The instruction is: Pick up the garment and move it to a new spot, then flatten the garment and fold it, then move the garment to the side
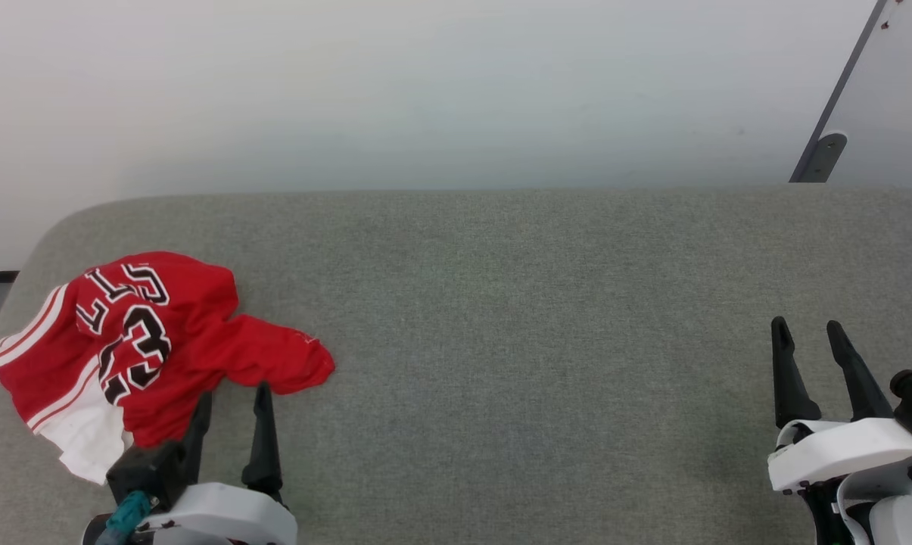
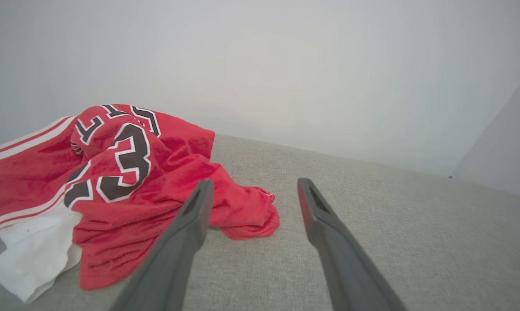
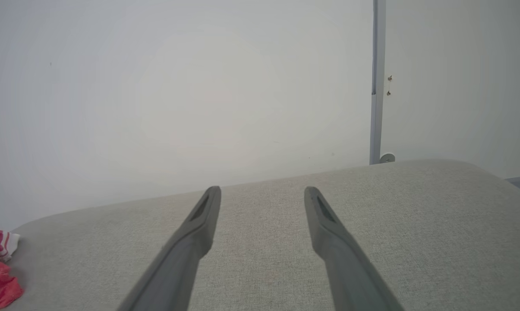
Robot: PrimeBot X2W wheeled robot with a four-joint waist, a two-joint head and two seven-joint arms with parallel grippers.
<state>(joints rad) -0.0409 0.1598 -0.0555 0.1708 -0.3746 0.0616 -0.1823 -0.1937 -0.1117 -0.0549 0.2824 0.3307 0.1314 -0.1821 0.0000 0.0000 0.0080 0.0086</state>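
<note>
Head view puts the garment point(image 1: 145, 341) crumpled at the far left end of the grey upholstered surface point(image 1: 539, 341). Its number 23 and lettering face up, a white sleeve spills toward the near edge, and a red lobe reaches toward the middle. My left gripper point(image 1: 233, 393) hovers at its near side, fingers spread and empty; whether a tip touches the cloth I cannot tell. My right gripper point(image 1: 807, 324) is well apart on the right, also spread and empty. My worry is the layered heap: a pinch may catch a single fold, and the rest would drag, or slide off the rounded left corner close by. A shallow bite on the soft knit could slip as I lift, and a deep one could snag the woven cover underneath. The surface is matte and stretches wide to the right, good ground for a new spot. Behind it stands a plain pale wall point(image 1: 425, 91), with a grey strip point(image 1: 834, 98) running up at the right.
</note>
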